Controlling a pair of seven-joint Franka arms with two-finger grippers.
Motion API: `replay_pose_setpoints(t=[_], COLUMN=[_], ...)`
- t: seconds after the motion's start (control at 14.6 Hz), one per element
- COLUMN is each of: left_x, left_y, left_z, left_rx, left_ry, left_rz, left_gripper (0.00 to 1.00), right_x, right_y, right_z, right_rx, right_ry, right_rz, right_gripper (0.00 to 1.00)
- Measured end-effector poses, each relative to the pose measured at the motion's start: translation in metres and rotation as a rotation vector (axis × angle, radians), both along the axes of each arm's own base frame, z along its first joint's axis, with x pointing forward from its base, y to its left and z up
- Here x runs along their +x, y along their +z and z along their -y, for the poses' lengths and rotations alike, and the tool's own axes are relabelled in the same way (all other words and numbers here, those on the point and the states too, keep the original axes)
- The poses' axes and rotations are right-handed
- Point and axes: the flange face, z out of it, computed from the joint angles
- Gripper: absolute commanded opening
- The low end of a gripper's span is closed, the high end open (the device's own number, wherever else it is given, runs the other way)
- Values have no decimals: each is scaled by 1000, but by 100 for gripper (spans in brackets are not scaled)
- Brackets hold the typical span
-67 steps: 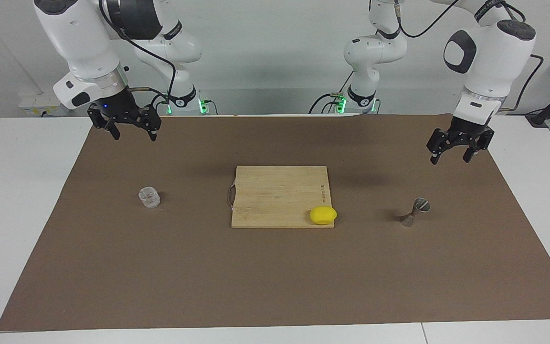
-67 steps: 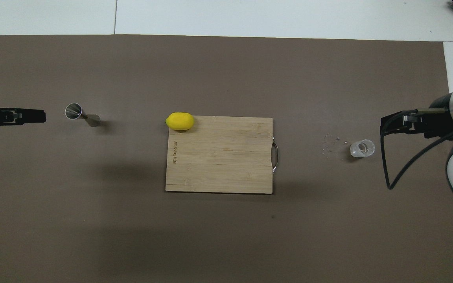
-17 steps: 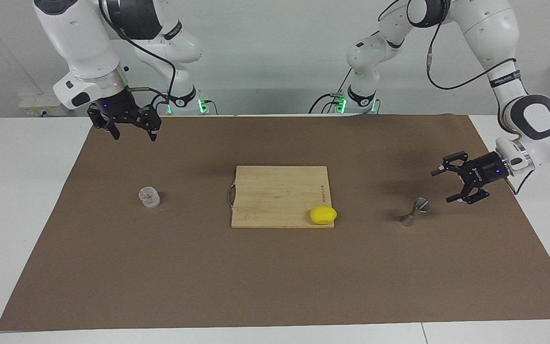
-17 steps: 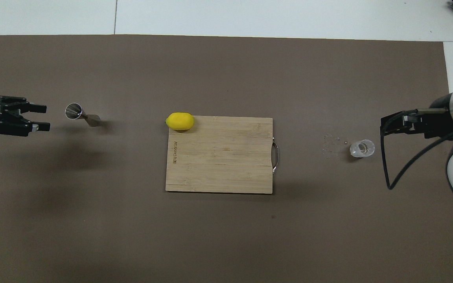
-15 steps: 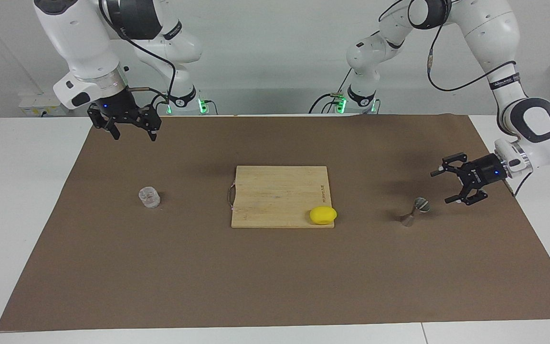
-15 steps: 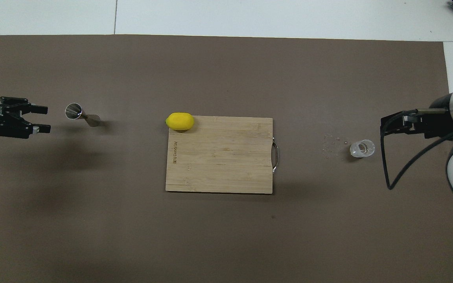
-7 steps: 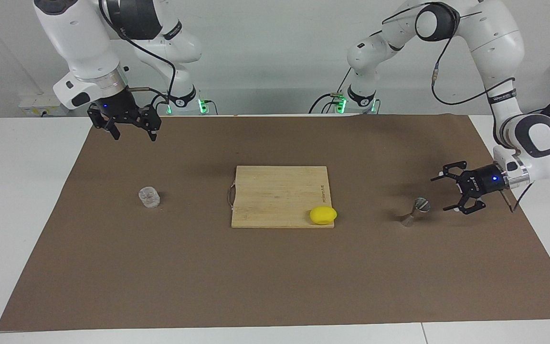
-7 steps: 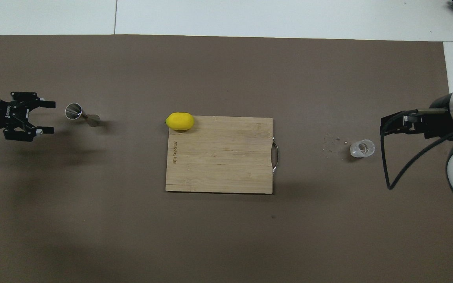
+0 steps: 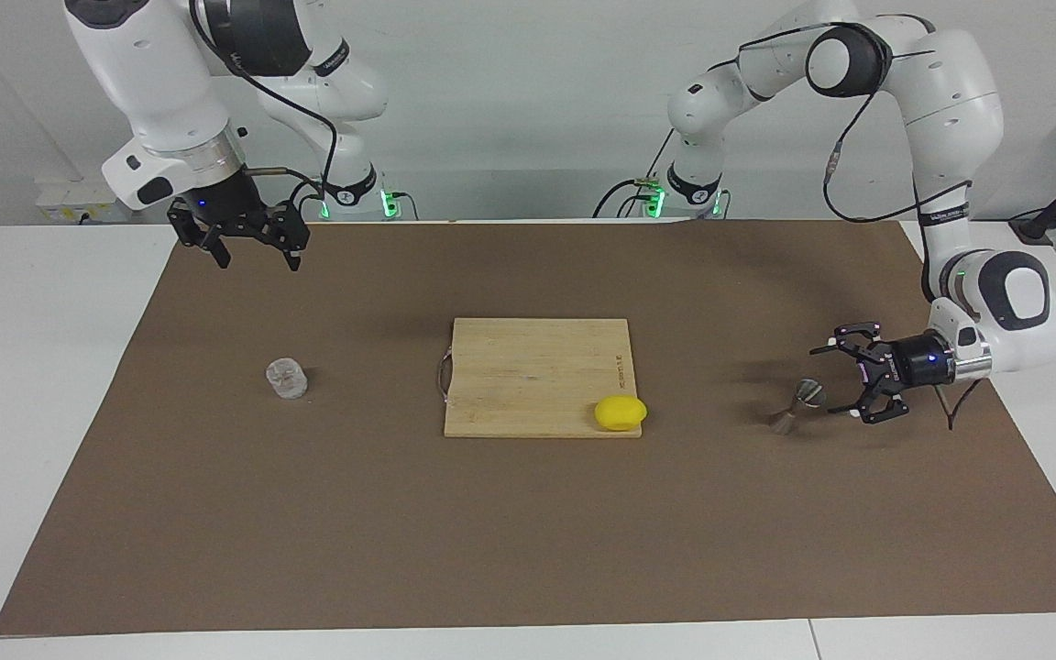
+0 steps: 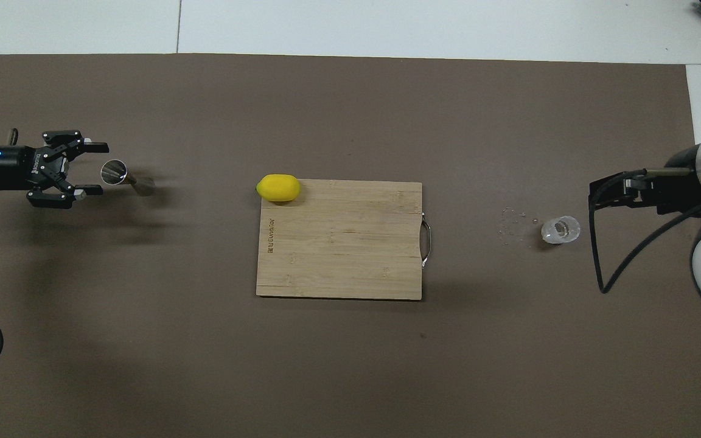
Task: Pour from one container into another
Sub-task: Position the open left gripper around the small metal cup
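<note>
My left gripper (image 9: 832,379) (image 10: 94,168) sits low at the right of the facing view, turned sideways, its fingers spread wide on either side of the small grey steel hourglass-shaped jigger (image 9: 796,407) (image 10: 125,177) without touching it. The jigger stands on the brown mat (image 9: 528,532) covering the desk (image 9: 33,367). At mid-frame lies a pale wooden cutting board (image 9: 528,367) (image 10: 350,243) with a yellow lemon (image 9: 621,412) (image 10: 278,187) on its corner. The small clear faceted glass cup (image 9: 287,378) (image 10: 560,230) stands at the left of the facing view. My right gripper (image 9: 253,253) (image 10: 606,194) waits above the mat at upper left, fingers apart, holding nothing.
</note>
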Motion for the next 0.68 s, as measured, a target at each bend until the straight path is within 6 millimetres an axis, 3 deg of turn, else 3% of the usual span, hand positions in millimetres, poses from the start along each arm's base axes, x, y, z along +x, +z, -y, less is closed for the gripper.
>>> replay_pose_setpoints(t=[0.41, 0.68], left_x=[8, 5], left_y=[-16, -29], left_z=[-9, -14], left_rx=[-58, -90], left_ry=[9, 44], left_rz=[224, 281], left_gripper=[100, 100], right_x=[0, 0], right_y=[0, 0], right_z=[0, 0], right_rx=[0, 0], right_ry=[0, 0], right_rz=[0, 0], right_gripper=[100, 100])
